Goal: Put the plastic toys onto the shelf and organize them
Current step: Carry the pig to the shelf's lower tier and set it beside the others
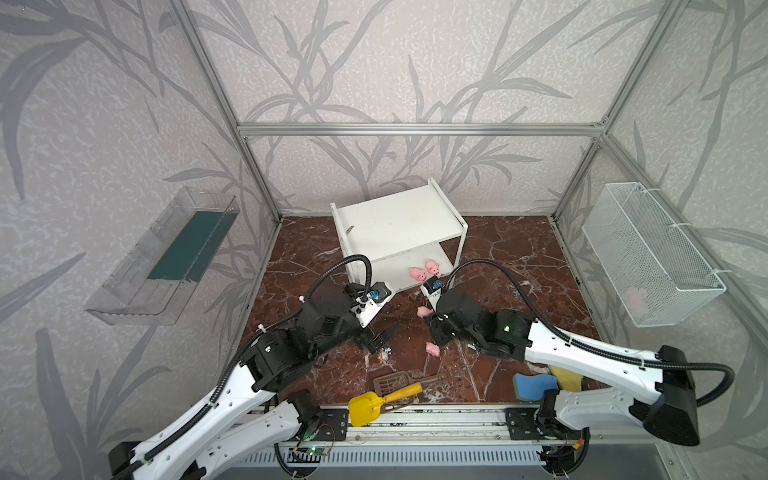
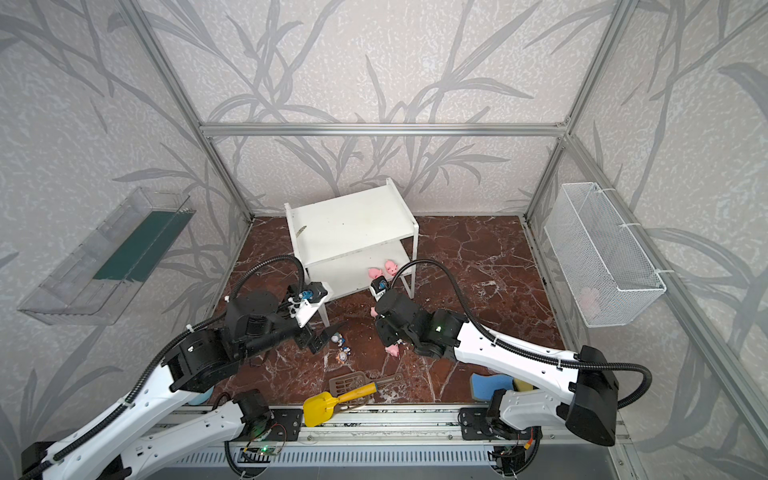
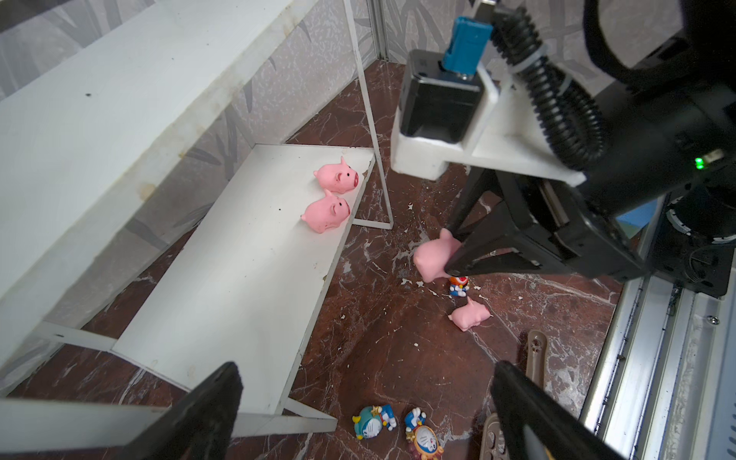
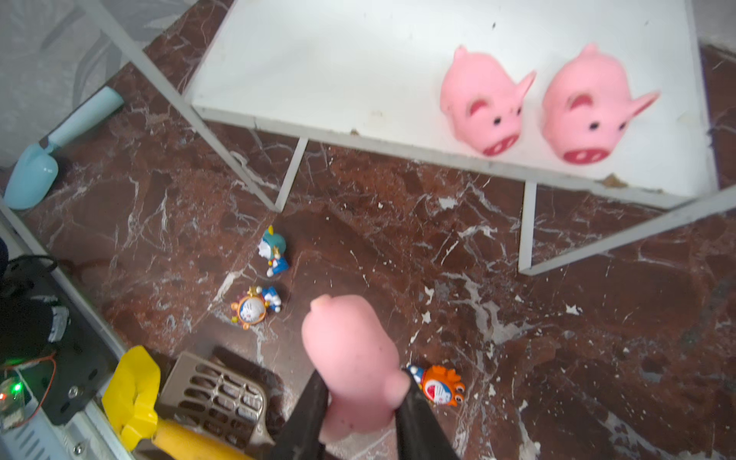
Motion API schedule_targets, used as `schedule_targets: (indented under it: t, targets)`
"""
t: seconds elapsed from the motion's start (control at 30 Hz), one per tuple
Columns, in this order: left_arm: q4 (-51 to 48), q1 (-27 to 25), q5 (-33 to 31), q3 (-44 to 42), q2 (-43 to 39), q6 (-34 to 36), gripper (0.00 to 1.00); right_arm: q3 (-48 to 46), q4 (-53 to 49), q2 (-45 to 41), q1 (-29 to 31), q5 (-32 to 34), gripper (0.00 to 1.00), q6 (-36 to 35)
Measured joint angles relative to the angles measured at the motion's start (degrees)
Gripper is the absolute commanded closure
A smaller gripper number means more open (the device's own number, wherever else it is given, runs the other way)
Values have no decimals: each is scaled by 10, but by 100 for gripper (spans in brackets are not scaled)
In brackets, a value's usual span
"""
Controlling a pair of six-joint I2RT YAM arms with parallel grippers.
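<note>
Clamped in the right gripper (image 4: 362,398) just below a top view's middle, the pink pig (image 1: 423,311) dents: likely soft, light, best pinched across its body.

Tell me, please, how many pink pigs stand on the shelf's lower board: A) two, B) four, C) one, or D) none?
A: one pig and a second pig stand side by side on the shelf's lower board; a third pig is in the right claw.

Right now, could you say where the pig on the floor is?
In both top views the pig lies mid-floor, between the shelf and the yellow scoop.
</note>
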Motion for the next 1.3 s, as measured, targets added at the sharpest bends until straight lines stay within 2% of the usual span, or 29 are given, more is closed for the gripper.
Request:
schedule_targets:
  t: [0.37, 0.97, 1.3]
  targets:
    - [-13, -1, -23, -42, -54, -13, 1, 27, 99, 89, -5, 49, 71, 2]
    - [-7, -1, -30, -58, -80, -17, 1, 10, 258, 126, -7, 114, 69, 12]
    - [-7, -1, -30, -60, -83, -18, 1, 9, 294, 160, -16, 137, 68, 18]
